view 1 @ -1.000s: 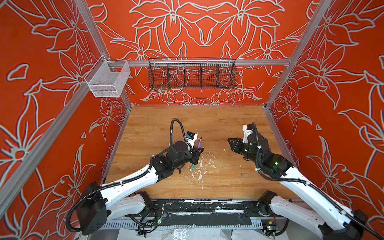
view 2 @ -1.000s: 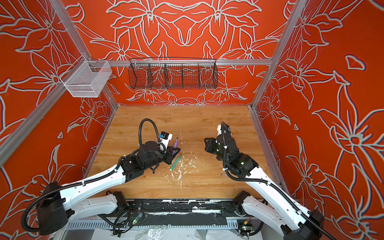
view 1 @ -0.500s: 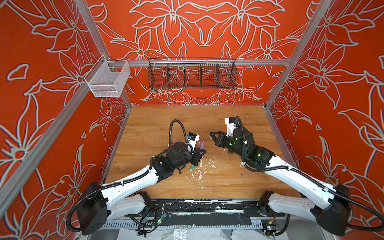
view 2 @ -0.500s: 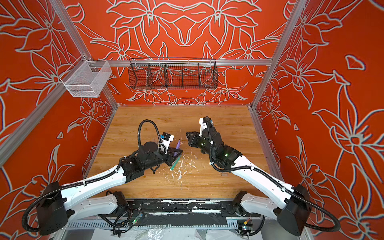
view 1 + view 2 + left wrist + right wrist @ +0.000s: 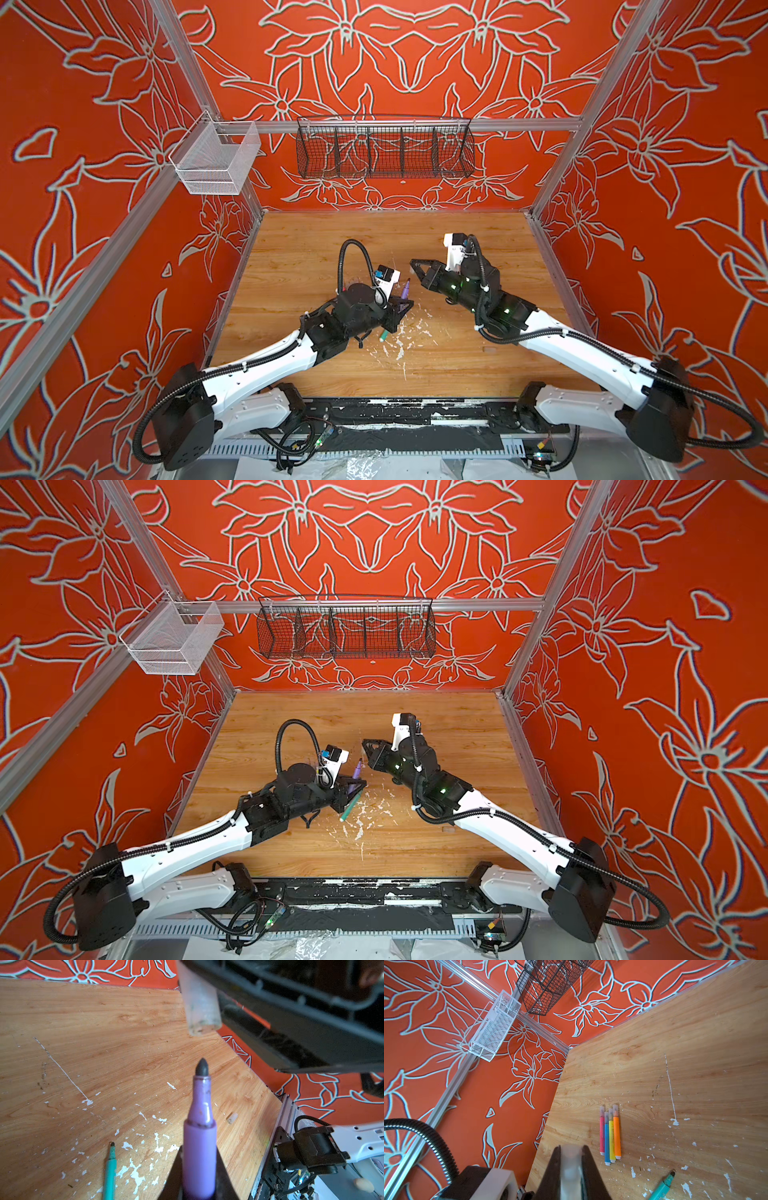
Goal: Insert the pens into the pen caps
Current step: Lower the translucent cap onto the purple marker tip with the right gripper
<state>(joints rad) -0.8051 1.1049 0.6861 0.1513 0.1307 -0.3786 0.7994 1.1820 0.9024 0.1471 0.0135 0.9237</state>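
Grip first: your left gripper [image 5: 199, 1157] is clamped around a thick purple felt-tip marker [image 5: 200, 1138], low on its barrel, so the neck and dark tip [image 5: 202, 1068] stick out beyond the jaws. Your right gripper [image 5: 571, 1150] is pinched on a stubby clear plastic cap [image 5: 571, 1167]. From the left wrist camera, that cap's end faces the purple marker's tip, roughly in line with it, with a gap between them.

In both top views your two grippers come together near the middle of the wooden table [image 5: 291, 257], and the purple marker tilts up toward the right gripper.

Just beside your left gripper a slim green marker [image 5: 110, 1172] lies uncapped on the wood among white flecks [image 5: 135, 1174]. A second small clear cap [image 5: 232, 1118] lies loose on the right half of the table, well apart from the green marker.

Near the table's left edge four markers lie side by side, touching: pink marker [image 5: 601, 1134], blue marker [image 5: 606, 1140], yellow marker [image 5: 611, 1138] and orange marker [image 5: 617, 1136], each with a clear cap on.
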